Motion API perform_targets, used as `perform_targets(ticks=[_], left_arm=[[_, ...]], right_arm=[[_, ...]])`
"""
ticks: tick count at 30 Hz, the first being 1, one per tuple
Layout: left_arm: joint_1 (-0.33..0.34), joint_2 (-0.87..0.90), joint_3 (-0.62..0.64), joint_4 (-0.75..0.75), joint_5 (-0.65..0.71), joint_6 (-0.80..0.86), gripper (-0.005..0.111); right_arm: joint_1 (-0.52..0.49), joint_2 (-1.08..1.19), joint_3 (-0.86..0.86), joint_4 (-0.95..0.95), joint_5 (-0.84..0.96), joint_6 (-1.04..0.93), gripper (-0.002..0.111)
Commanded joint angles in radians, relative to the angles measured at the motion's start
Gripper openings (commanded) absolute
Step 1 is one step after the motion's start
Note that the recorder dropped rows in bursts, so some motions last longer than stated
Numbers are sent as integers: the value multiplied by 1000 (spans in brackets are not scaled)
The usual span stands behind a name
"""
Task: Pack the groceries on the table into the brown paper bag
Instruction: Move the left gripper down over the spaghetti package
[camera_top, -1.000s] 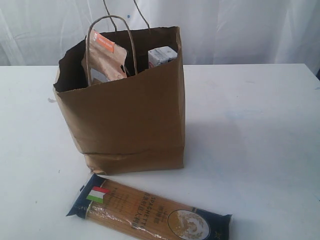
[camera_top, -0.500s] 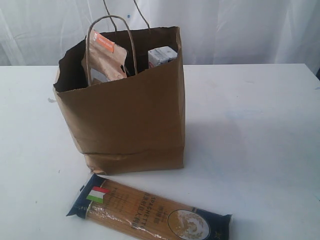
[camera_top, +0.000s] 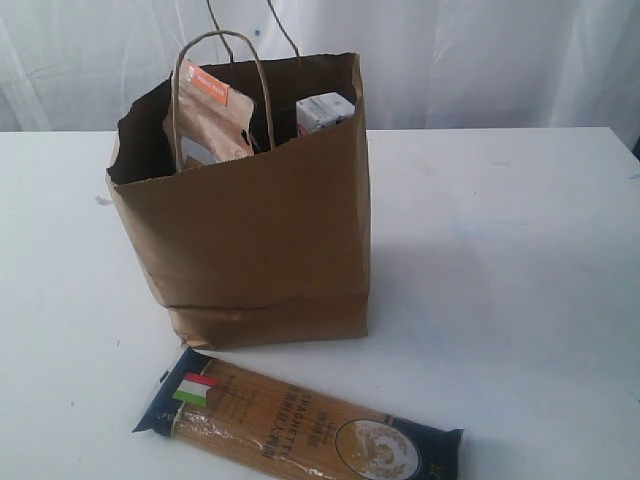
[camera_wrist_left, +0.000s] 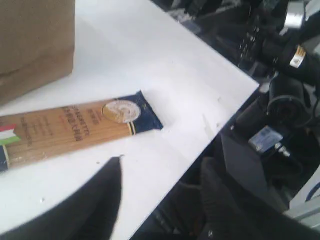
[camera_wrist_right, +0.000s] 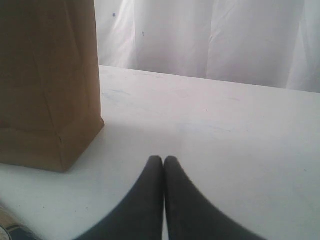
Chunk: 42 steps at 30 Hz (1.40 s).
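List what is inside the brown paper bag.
Poking above the rim of the brown paper bag are a brown pouch with an orange label and a small white carton. Whatever lies lower is covered by the bag's wall.

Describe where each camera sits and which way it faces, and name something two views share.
Exterior view: off the arms, above the table, looking down at the brown paper bag with the spaghetti packet nearest; no arm shows.
Left wrist view: above the table's edge, facing the packet; the left gripper shows, open.
Right wrist view: low over the table, facing the bag's lower corner and white curtain; right gripper shut.
Shared: exterior and left wrist both show the packet beside the bag.
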<state>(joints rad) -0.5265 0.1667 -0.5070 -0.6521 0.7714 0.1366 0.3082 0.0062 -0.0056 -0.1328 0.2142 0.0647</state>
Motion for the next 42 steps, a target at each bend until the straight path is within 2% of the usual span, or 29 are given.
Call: perform_targets(ticks=[1, 6, 10, 12, 13, 18, 22, 26, 36, 42], left_arm=[[-8, 201, -47, 33, 73, 189, 73], [-8, 537, -126, 32, 82, 551, 71], [-11, 750, -172, -7, 11, 771, 71], [-50, 846, -182, -24, -24, 832, 71], [-91, 896, -183, -24, -62, 862, 71], [-216, 1005, -183, -20, -223, 996, 71], [-271, 1089, -183, -20, -391, 1023, 71], [-284, 1178, -187, -20, -501, 1055, 74], [-284, 1395, -373, -50, -394, 1064, 74], [-284, 1500, -462, -42, -354, 1197, 74]], right_arm=[[-9, -6, 6, 3, 1, -8, 0], [-9, -6, 6, 3, 1, -8, 0], [-9, -6, 6, 3, 1, -8, 0], [-9, -6, 6, 3, 1, -8, 0], [-9, -6, 6, 3, 1, -8, 0], [-9, -6, 6, 5, 1, -8, 0], [-9, -6, 6, 5, 1, -8, 0], [-9, -6, 6, 5, 1, -8, 0], [-9, -6, 6, 5, 1, -8, 0], [-9, -6, 6, 5, 1, -8, 0]])
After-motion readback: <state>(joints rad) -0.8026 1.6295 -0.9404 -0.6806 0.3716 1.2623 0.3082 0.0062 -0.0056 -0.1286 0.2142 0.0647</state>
